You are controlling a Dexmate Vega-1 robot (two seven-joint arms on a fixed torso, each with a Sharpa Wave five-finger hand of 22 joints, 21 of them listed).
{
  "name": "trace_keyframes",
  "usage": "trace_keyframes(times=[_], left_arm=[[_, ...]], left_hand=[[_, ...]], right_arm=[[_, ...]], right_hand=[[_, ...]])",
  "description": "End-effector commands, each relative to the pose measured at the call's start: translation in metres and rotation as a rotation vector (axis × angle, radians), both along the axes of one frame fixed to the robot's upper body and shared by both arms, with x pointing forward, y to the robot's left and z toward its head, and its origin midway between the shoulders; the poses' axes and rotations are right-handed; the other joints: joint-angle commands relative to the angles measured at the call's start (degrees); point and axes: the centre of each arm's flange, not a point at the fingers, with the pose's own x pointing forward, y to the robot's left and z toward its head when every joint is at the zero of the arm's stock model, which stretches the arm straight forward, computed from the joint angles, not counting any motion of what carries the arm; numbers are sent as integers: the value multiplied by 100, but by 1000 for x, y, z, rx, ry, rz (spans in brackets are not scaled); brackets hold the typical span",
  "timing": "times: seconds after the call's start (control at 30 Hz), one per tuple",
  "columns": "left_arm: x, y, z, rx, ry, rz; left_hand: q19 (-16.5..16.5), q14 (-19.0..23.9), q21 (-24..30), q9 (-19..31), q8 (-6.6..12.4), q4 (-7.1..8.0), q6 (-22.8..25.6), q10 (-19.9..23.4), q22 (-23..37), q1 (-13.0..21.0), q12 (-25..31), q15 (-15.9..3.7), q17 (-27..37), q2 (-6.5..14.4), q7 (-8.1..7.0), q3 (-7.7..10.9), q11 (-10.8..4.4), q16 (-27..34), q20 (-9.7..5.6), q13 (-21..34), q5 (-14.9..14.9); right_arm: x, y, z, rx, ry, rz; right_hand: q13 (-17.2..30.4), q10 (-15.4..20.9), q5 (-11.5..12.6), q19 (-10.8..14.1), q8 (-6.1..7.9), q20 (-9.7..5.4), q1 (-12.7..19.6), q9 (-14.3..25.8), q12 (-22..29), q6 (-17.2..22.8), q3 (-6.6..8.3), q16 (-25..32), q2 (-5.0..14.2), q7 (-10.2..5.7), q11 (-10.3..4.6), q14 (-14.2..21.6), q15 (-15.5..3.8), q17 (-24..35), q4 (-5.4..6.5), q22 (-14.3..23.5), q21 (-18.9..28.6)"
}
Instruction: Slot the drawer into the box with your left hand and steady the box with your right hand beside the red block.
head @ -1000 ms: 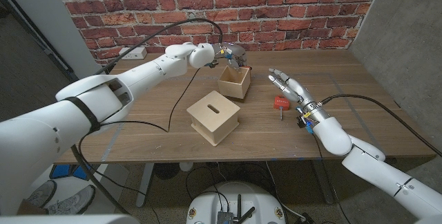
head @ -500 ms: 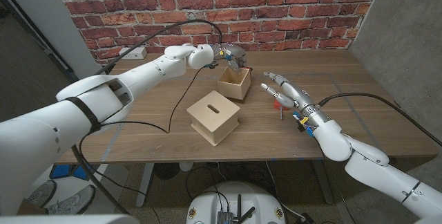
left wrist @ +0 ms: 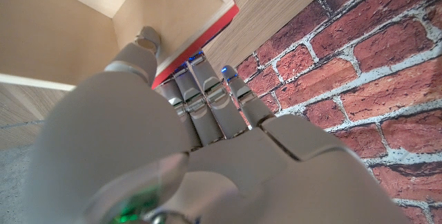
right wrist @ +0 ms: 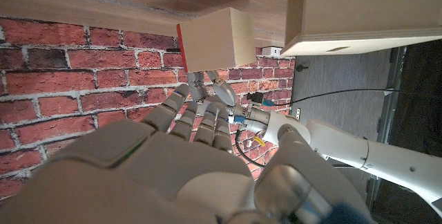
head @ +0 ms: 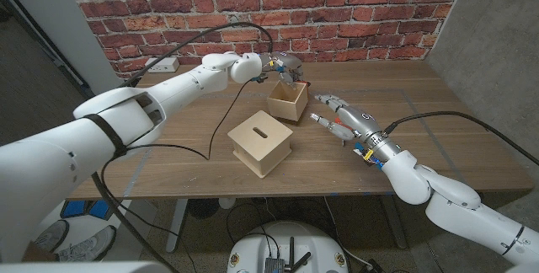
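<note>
The drawer (head: 286, 101), a small open wooden tray with a red edge, stands at the back middle of the table. My left hand (head: 285, 66) grips its far wall, thumb inside and fingers outside, as the left wrist view shows on the drawer (left wrist: 83, 16). The box (head: 261, 142), a wooden cube with a slot on top, sits nearer the front. My right hand (head: 341, 115) hovers open just right of the drawer, fingers spread, and covers the spot of the red block. In the right wrist view the drawer (right wrist: 221, 41) and the box (right wrist: 366, 10) lie beyond my right hand's fingers (right wrist: 197, 117).
A black cable (head: 215, 130) trails across the table left of the box. A white power strip (head: 160, 64) lies at the back left by the brick wall. Bare tabletop (head: 446, 130) stretches to the right of my right hand.
My right hand has moved left and a little back, over the red block and close to the drawer. The left hand, the drawer and the box have not moved.
</note>
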Motion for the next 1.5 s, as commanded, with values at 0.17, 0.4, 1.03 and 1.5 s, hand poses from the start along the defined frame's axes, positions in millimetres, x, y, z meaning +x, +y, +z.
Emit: trace_keyframes(times=[0.17,0.4,1.03,1.5], left_arm=[[-2,-9,2,19,-4,-18],[-3,-12,0,29,-4,-31],[-4,-13,2,47,-24,-43],[-7,-14,0,51,-36,-57]], left_hand=[[-21,23,-5,18,11,3,44,206,20,231,46,-191,34,282,0,-3,-167,48,-900,9,29],[-22,26,-4,19,15,4,57,203,21,226,43,-191,35,291,10,-6,-168,49,-899,9,29],[-33,32,-6,18,14,0,58,202,19,219,39,-191,35,296,11,-15,-170,49,-899,7,31],[-47,47,-9,19,10,-3,49,225,17,219,46,-191,38,308,13,-20,-169,54,-898,9,34]], right_arm=[[-19,16,-4,-177,-27,-21],[-24,28,-7,-229,-33,-12],[-22,54,-13,-372,-62,10],[-27,69,-17,-448,-84,-13]], right_hand=[[12,13,-27,-26,14,-344,89,21,13,-27,51,16,126,-3,-31,8,-333,8,-36,24,9],[11,28,-45,-77,10,-426,98,21,20,-51,71,12,129,-34,-56,-11,-385,9,-54,24,-4],[9,50,-59,-229,-6,-531,31,20,26,-142,167,37,265,-107,-156,1,-487,33,39,27,-28],[5,53,-53,-426,-20,-530,35,18,23,-268,271,42,290,-143,-245,36,-550,21,67,27,-46]])
